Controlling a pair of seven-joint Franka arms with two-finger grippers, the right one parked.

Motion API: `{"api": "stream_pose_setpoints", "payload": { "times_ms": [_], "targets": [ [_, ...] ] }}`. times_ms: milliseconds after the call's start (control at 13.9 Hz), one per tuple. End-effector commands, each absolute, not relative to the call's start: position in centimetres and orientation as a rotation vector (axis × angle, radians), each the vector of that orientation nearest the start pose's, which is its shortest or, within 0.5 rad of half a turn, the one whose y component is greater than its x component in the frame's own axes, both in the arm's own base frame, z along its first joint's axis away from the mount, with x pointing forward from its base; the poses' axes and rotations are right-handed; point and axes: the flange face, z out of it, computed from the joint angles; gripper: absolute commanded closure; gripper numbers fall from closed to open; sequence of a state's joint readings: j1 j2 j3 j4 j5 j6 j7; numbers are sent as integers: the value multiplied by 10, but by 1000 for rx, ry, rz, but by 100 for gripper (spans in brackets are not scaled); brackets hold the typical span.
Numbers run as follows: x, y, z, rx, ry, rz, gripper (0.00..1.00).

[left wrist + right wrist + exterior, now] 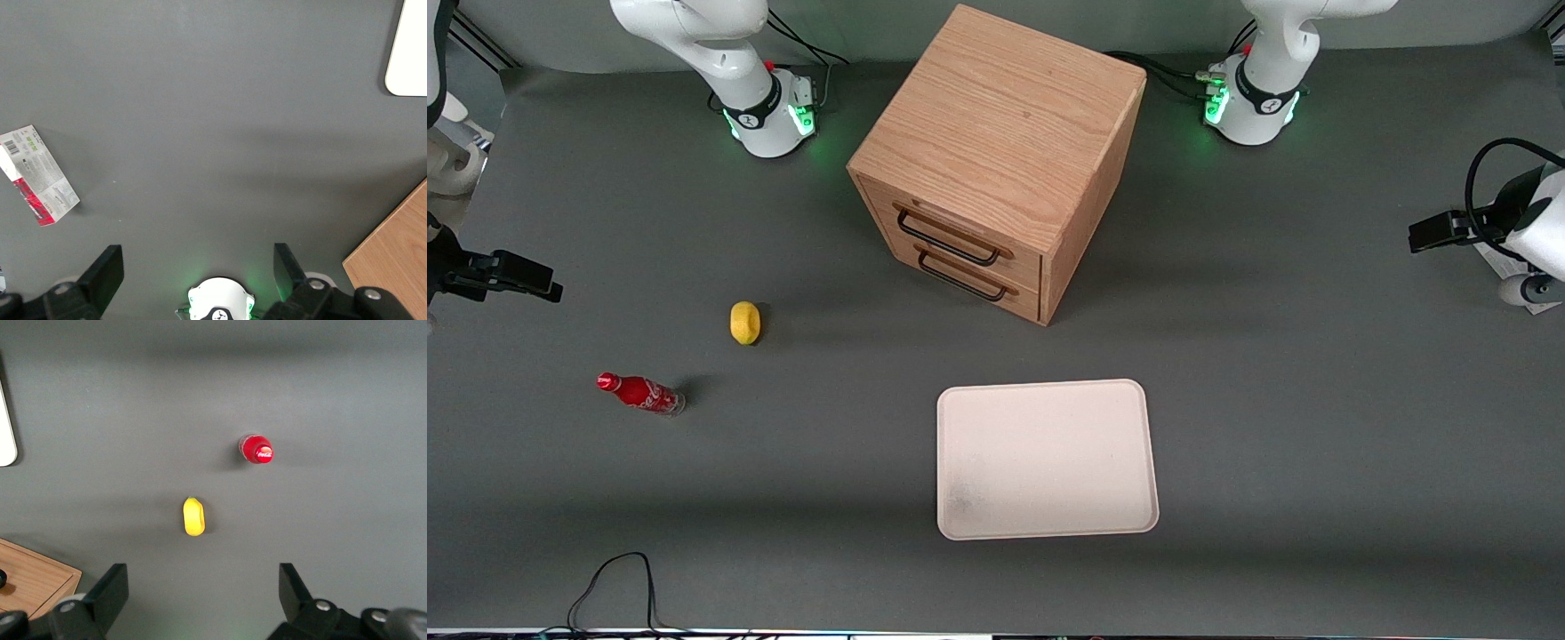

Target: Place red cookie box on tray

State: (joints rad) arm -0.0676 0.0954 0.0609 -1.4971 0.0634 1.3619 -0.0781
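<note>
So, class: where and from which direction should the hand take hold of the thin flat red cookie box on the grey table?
The thin red cookie box lies flat, pale printed face up. The open hand is apart from it, so coming from above and closing across its narrow width, on the long red edges near the middle, looks best.

the gripper (pixel 195 267) shows only its two finger ends, spread wide, at the wrist picture's edge. the tray (pixel 408 53) and the cabinet (pixel 393 257) are cut to corners; the cookie box (pixel 37 175) has unreadable print.
</note>
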Motion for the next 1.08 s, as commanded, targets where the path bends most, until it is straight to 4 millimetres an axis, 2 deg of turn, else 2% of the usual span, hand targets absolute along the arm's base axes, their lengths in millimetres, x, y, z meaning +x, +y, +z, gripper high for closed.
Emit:
{"api": "stream_pose_setpoints", "payload": {
  "times_ms": [0,431,718,862,1005],
  "targets": [
    [560,-2,594,-3041,-114,370,0],
    [560,-9,596,-3039,-91,362,0],
    [551,1,600,-3029,-118,435,0],
    [547,12,613,-3016,-148,448,0],
    [545,56,615,-3008,-164,450,0]
  ]
}}
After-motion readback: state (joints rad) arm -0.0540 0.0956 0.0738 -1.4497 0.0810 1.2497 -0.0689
